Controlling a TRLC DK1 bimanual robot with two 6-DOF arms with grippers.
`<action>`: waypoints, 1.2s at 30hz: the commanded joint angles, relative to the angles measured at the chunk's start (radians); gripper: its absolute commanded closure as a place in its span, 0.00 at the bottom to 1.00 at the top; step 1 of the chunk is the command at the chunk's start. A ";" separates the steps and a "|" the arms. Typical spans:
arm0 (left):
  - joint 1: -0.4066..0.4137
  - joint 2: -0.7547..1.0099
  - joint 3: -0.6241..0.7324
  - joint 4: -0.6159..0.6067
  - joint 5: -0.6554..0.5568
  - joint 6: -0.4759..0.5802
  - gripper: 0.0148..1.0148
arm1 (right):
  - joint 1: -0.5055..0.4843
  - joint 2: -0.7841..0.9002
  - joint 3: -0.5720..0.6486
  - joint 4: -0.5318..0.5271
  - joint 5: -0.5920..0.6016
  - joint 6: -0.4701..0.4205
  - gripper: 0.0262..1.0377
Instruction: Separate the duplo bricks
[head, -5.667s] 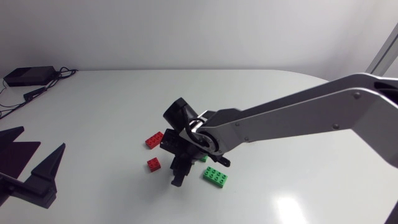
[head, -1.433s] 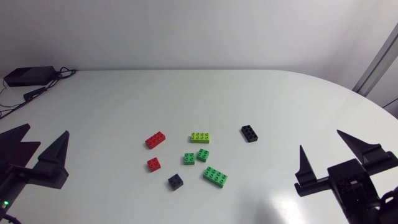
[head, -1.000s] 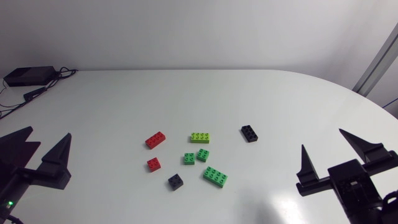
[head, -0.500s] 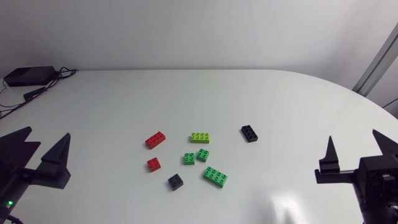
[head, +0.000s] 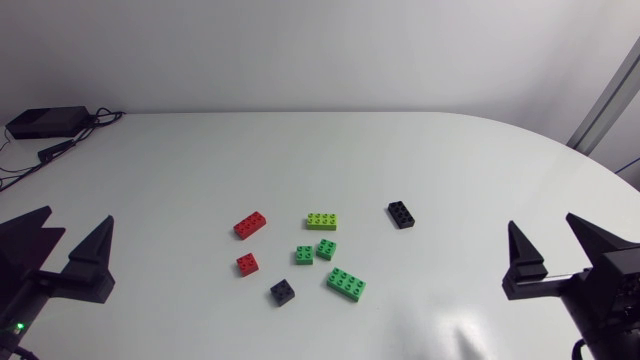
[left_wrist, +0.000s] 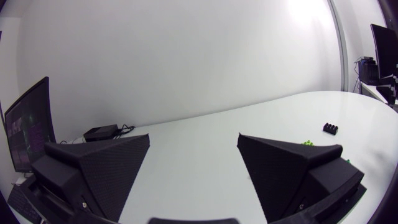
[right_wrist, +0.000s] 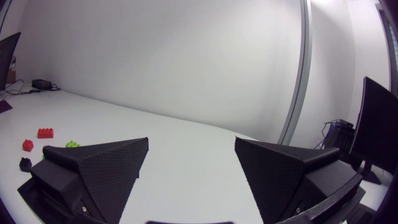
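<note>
- While both arms sit back at the sides of the table (head: 300, 150), the head view shows your left gripper (head: 75, 218) and right gripper (head: 541, 222) with fingers spread wide, holding nothing. Your duplo bricks (head: 345, 284) lie singly between the two tools, well apart from each. The long black brick (head: 402, 214) is nearest the right gripper and the small red brick (head: 247, 263) nearest the left gripper. None appears stacked, so the separating looks all but done. One small green brick (head: 304, 255) sits just beside a second green brick (head: 326, 250), and whether they touch cannot be told. If you part them, come straight down, straddle one brick only, and draw it clear of its neighbour without sweeping the rest.
- Left wrist view: your left gripper stands wide open with nothing between its fingers (left_wrist: 93, 168). The long black brick lies far ahead and off to one side, past one finger. A sliver of the lime brick (left_wrist: 307, 143) peeks just over that same finger.
- Right wrist view: your right gripper is likewise spread and empty. The long red brick (right_wrist: 45, 132), the small red brick, the lime brick and the small black brick (right_wrist: 25, 163) lie ahead and off to one side, beyond one finger and well apart from it.
</note>
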 joint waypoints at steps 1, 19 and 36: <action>-0.010 -0.019 -0.026 0.013 -0.009 -0.011 0.03 | -0.030 -0.009 -0.039 -0.009 -0.022 0.110 0.04; -0.013 -0.019 -0.148 0.214 -0.044 0.007 0.03 | -0.082 -0.010 -0.043 0.008 -0.073 0.123 0.04; -0.029 -0.021 -0.210 0.289 -0.070 0.045 0.03 | -0.051 -0.010 -0.043 0.009 -0.097 0.127 0.04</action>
